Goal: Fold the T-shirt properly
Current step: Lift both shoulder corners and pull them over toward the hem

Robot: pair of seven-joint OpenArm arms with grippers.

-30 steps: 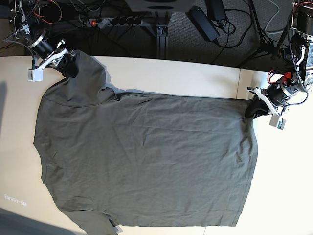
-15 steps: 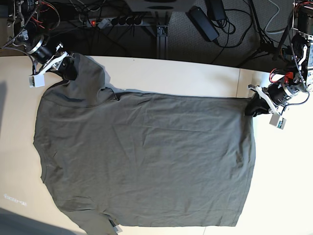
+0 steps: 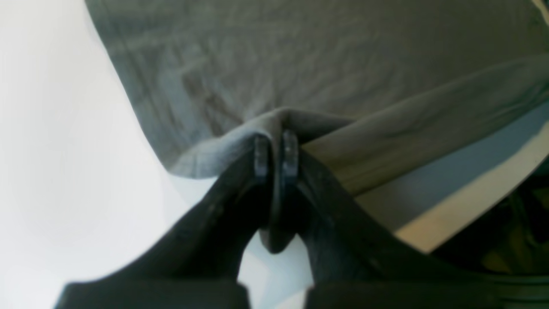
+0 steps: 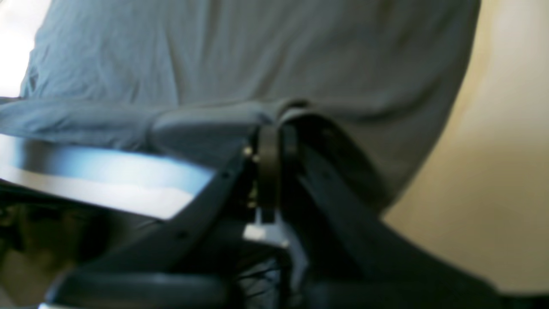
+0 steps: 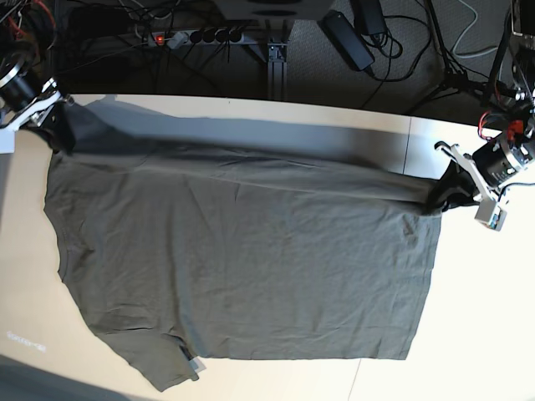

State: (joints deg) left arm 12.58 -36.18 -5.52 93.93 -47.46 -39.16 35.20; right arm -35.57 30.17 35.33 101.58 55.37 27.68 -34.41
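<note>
Lying spread across the table point(image 5: 276, 113), the T-shirt point(image 5: 242, 259) covers most of the top, its far edge pulled taut between the two grippers and lifted, casting a shadow strip on the table behind it. Left gripper point(image 5: 447, 190) sits at the shirt's far corner on the base view's right; in the left wrist view point(image 3: 274, 156) its jaws are pressed together on a bunched fold of cloth, only a thin sliver of fabric between the pads. Right gripper point(image 5: 52, 127) is at the shirt's other far corner, at the frame's left edge, arm mostly cut off; the right wrist view point(image 4: 274, 163) shows jaws closed on a ridge of cloth, though the picture is blurred and the pad faces are hard to make out. Collar side of the shirt faces the base view's left; the collar itself is not clearly readable. Near sleeve point(image 5: 171, 368) hangs close to the bottom edge of the frame, a small pale tag point(image 5: 197, 365) beside it, too small to read. Behind the table, past the shirt's far edge, a power strip point(image 5: 196, 36) and cables point(image 5: 393, 50) lie on the dark floor. Both wrist views are soft and colour-shifted, with the table edge just a bright band.
</note>
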